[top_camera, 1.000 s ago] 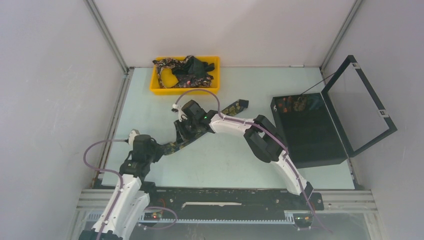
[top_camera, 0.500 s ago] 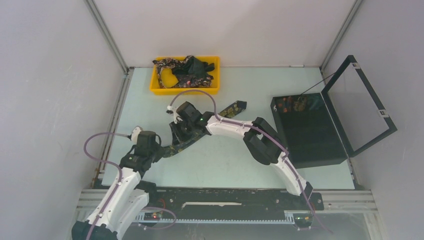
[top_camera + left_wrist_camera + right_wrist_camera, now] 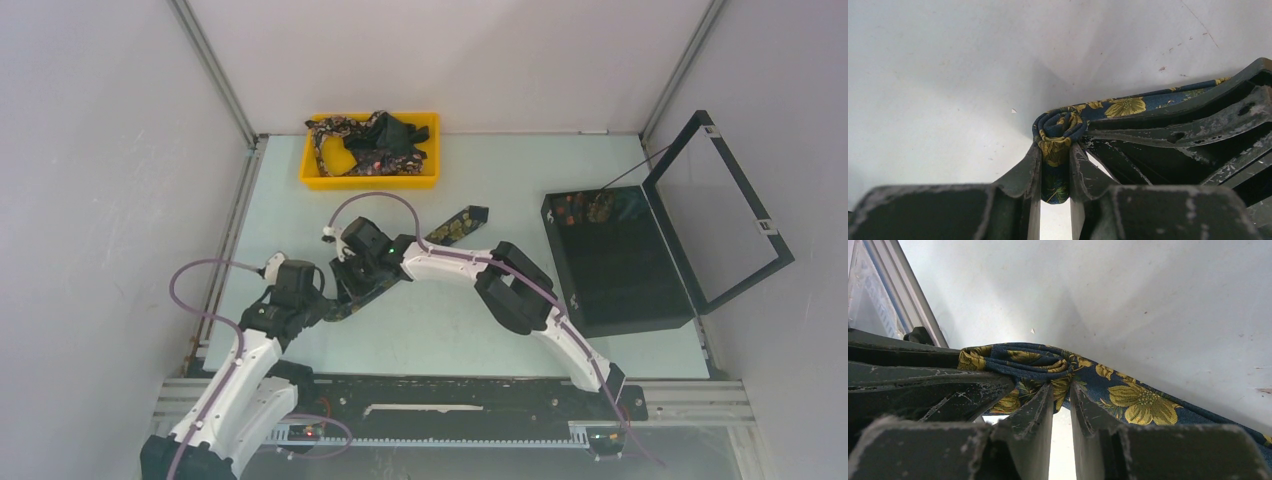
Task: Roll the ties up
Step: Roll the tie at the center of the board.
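A dark navy tie (image 3: 452, 226) with yellow flowers lies slantwise on the table, its pointed end at the far right. Its near end is wound into a small roll (image 3: 1058, 125). My left gripper (image 3: 1055, 148) is shut on that roll, with fabric filling the gap between the fingers. My right gripper (image 3: 1061, 388) is shut on the same roll (image 3: 1038, 362) from the other side. In the top view the left gripper (image 3: 322, 303) and right gripper (image 3: 350, 286) sit close together left of the table's middle. More ties (image 3: 372, 140) lie heaped in the tray.
A yellow tray (image 3: 318, 178) stands at the back left. An open black hinged box (image 3: 620, 275) stands at the right, its lid raised, with small patterned rolls (image 3: 585, 208) in its far end. A metal frame rail (image 3: 232, 230) runs along the table's left edge.
My right gripper has moved left and nearer, closing on my left gripper. The tie's free pointed end has been drawn left with it. The left arm shifted slightly.
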{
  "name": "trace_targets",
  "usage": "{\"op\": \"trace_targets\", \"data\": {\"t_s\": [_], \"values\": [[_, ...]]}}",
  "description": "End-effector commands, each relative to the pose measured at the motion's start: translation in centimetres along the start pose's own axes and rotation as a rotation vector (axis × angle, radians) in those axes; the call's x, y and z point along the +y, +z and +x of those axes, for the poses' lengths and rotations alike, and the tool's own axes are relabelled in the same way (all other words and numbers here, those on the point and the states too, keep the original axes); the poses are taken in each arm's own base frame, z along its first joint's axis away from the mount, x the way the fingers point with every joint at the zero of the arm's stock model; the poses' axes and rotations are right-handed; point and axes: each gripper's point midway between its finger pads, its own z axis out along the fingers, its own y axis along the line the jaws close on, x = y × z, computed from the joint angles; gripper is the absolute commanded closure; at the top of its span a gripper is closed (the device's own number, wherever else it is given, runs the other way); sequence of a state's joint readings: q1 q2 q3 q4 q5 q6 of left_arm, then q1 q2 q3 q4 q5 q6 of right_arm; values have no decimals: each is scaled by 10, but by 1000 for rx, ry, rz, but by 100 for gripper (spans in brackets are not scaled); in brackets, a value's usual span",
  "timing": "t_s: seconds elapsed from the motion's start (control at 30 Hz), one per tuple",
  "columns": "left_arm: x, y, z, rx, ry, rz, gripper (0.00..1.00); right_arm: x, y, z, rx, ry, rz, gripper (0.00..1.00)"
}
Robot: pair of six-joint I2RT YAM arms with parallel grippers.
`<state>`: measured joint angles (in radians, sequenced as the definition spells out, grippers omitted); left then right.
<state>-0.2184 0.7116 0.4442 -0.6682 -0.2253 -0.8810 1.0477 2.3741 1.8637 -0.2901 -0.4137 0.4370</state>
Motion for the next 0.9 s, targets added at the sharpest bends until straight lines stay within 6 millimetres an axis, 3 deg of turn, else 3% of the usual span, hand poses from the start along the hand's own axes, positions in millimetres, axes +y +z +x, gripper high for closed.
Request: {"op": "trace_targets", "data": {"t_s": [0.0, 0.37, 0.87], "values": [[-21, -13, -23, -54, 24, 47, 100, 18, 2, -12, -25, -13, -42, 78], [-27, -12, -23, 0, 133, -7, 100, 46, 10, -2, -12, 34, -187, 78], [-31, 15, -7, 80, 285, -151, 100, 30, 4, 10, -3, 97, -218, 79]]}}
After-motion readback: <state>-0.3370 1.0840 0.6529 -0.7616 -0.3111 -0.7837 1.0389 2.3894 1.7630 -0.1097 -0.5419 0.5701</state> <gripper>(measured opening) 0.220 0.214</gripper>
